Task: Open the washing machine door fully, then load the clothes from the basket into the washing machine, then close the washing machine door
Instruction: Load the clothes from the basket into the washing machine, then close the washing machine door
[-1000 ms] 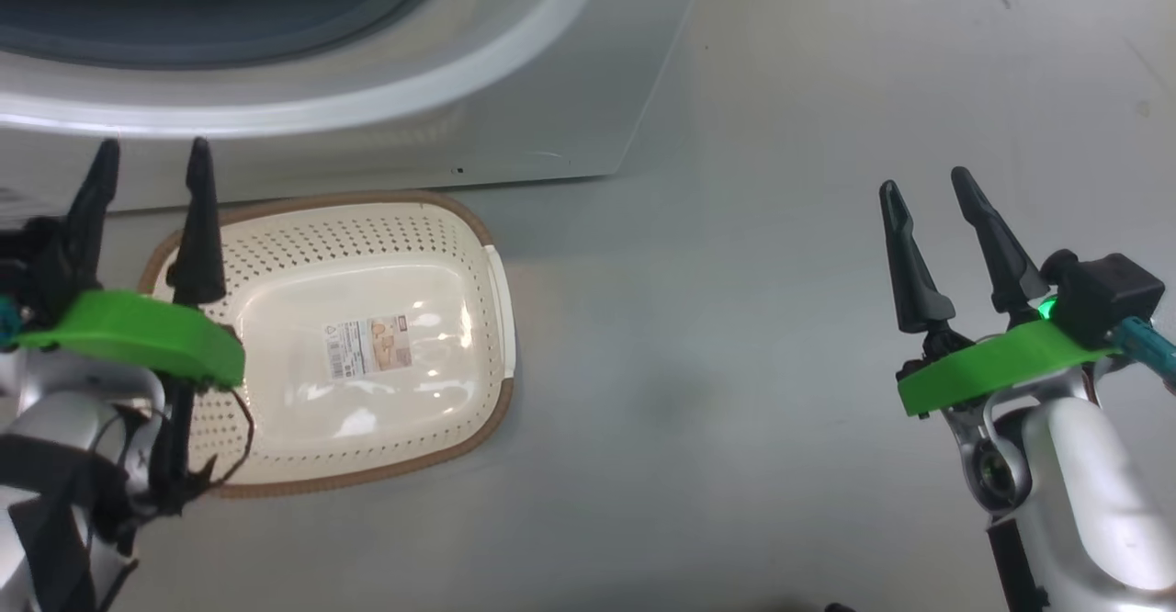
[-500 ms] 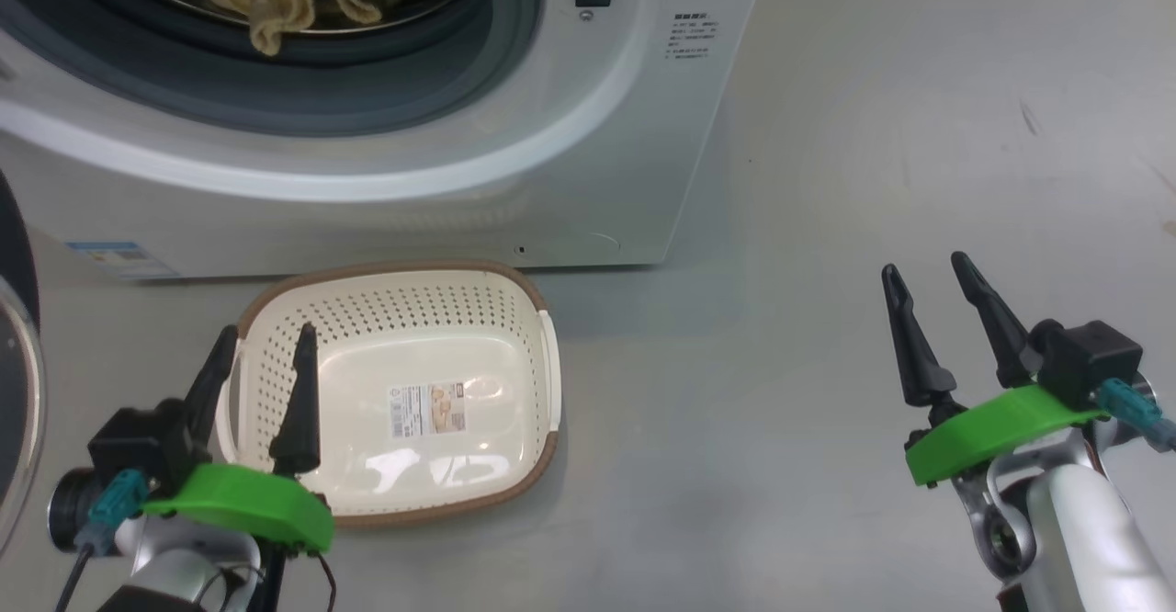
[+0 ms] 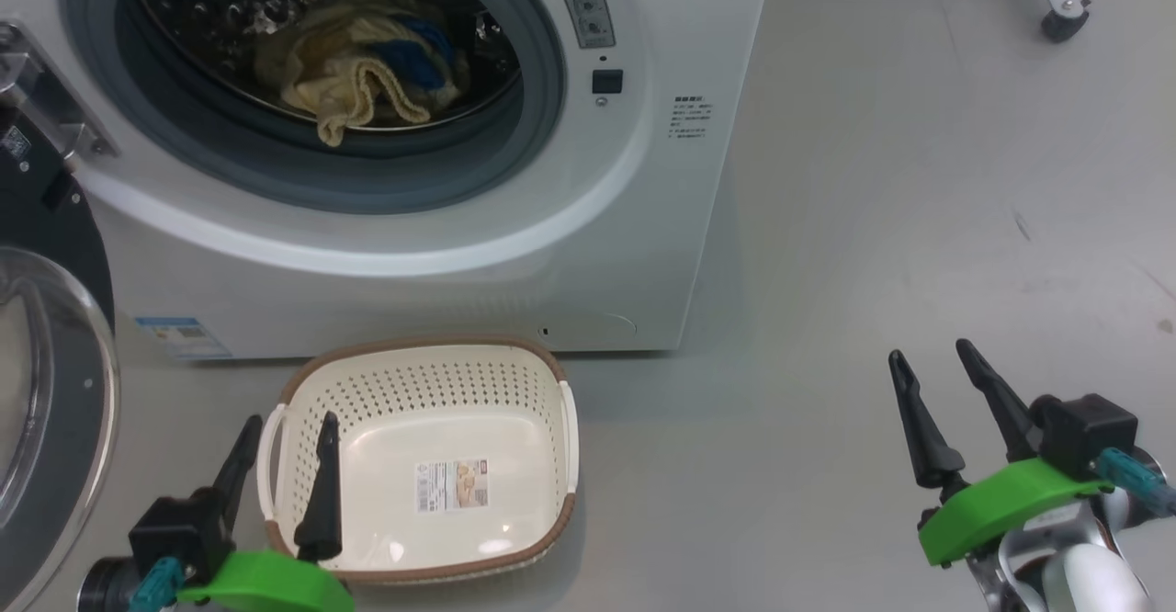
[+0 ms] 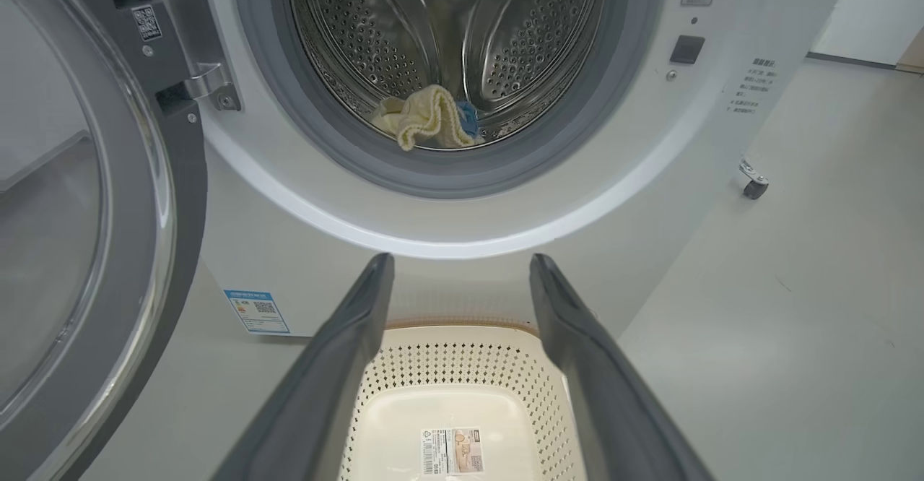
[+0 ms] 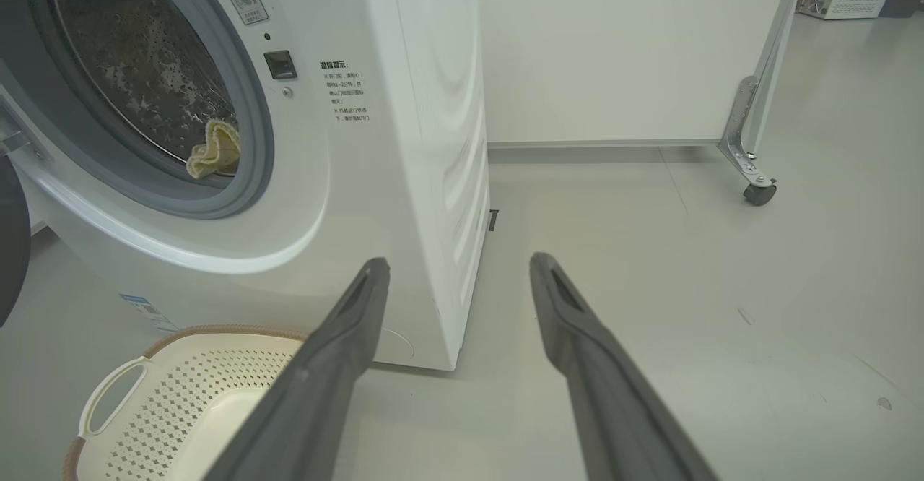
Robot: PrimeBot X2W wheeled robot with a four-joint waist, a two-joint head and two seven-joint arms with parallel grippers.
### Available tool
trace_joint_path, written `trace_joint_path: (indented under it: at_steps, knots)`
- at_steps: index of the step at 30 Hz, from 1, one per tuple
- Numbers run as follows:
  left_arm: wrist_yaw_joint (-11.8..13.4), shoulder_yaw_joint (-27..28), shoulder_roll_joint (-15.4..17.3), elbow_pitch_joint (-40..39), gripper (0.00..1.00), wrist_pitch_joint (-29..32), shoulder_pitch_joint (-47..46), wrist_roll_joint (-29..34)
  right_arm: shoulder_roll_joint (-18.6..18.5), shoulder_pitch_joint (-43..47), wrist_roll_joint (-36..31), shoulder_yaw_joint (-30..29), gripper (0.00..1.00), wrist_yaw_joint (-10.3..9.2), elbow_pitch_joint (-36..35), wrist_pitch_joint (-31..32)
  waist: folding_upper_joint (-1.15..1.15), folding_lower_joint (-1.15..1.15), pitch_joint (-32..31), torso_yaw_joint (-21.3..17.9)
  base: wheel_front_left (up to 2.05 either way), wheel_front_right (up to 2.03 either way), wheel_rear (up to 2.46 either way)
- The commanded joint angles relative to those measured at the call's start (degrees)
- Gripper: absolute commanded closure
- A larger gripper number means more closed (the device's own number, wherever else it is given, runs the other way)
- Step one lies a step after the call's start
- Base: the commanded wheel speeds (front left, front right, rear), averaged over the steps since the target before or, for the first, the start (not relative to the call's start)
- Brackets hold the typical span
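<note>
Clothes (image 3: 363,79), one heap in drum (image 4: 520,40), one basket (image 3: 423,382)

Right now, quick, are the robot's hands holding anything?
Left gripper: jaws open, holding nothing.
Right gripper: jaws open, holding nothing.

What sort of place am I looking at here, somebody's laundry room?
Probably a lab or workshop staged as a laundry corner, not a home: the washing machine and basket sit on a bare grey floor, beside a white partition on a caster wheel.
</note>
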Motion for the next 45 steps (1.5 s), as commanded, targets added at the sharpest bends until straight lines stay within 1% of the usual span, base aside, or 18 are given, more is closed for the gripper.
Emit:
trace_joint_path:
  at_steps: [1,7,15,24,36,45]
  knots:
    - [11.6,2.97,1.02,-1.9,0.0,-0.8,-0.63,0.76,-0.55,-0.29,-0.66,0.84,0.0,0.21,-2.51,0.26,0.0,0.01,-1.67,0.33,0.0,0.0,0.0]
    - [10.9,4.06,0.34,-2.41,0.0,-0.8,2.26,2.22,-0.55,2.23,-1.21,0.44,0.0,0.21,-4.68,1.83,0.0,0.01,-4.66,0.82,0.0,0.0,0.0]
    - [10.73,4.62,-0.11,-2.89,0.0,-0.8,4.79,3.3,-0.55,4.65,-1.48,0.01,0.0,0.21,-6.9,3.42,0.0,0.01,-6.9,1.27,0.0,0.0,0.0]
    - [10.72,4.49,-0.4,-3.0,0.0,-0.81,5.25,4.24,-0.55,5.62,-1.65,0.0,0.0,0.21,-8.52,4.53,0.0,0.01,-7.37,1.29,0.0,0.0,0.0]
    - [10.77,4.56,-0.53,-2.71,0.0,-0.81,5.18,4.57,-0.55,6.13,-1.62,-0.25,0.0,0.21,-8.99,4.75,0.0,0.01,-7.64,1.0,0.0,0.01,-0.01]
    - [11.18,4.27,-0.39,-2.66,0.0,-0.81,4.95,5.28,-0.55,6.0,-1.68,-0.5,0.0,0.21,-9.13,4.9,0.0,0.01,-8.05,1.36,-0.69,0.79,-0.1]
